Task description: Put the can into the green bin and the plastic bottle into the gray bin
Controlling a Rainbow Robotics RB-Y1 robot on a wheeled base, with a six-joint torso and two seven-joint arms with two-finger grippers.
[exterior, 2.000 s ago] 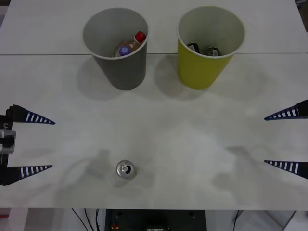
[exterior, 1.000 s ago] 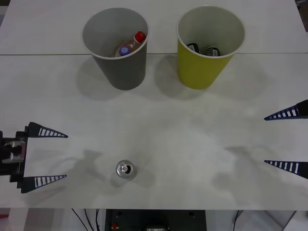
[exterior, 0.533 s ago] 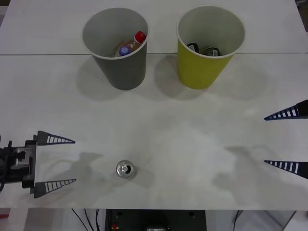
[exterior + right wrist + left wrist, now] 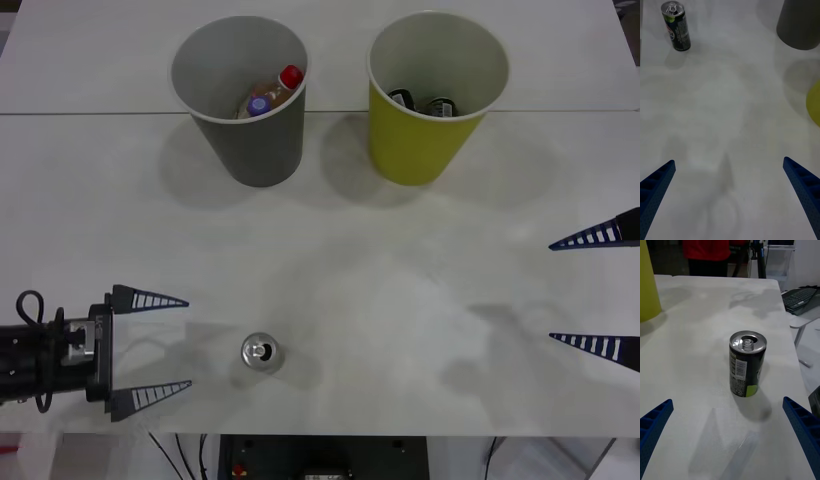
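The can point(image 4: 261, 352) stands upright on the white table point(image 4: 400, 300), close to its near edge, silver pull-tab top upward and dark body carrying a printed label. The left gripper point(image 4: 150, 349) lies low over the table just to the can's left, its blue ribbed fingers spread wide and pointing toward the can without touching it; nothing is held. In the left wrist view the can point(image 4: 747, 368) sits between the two fingertips, a short way ahead of them. The right gripper point(image 4: 595, 291) waits at the table's right edge, fingers likewise wide apart and empty. At the far side stand the gray bin point(image 4: 243, 98), holding two bottles with a red and a purple cap, and beside it the green bin point(image 4: 433, 95), holding two dark cans.
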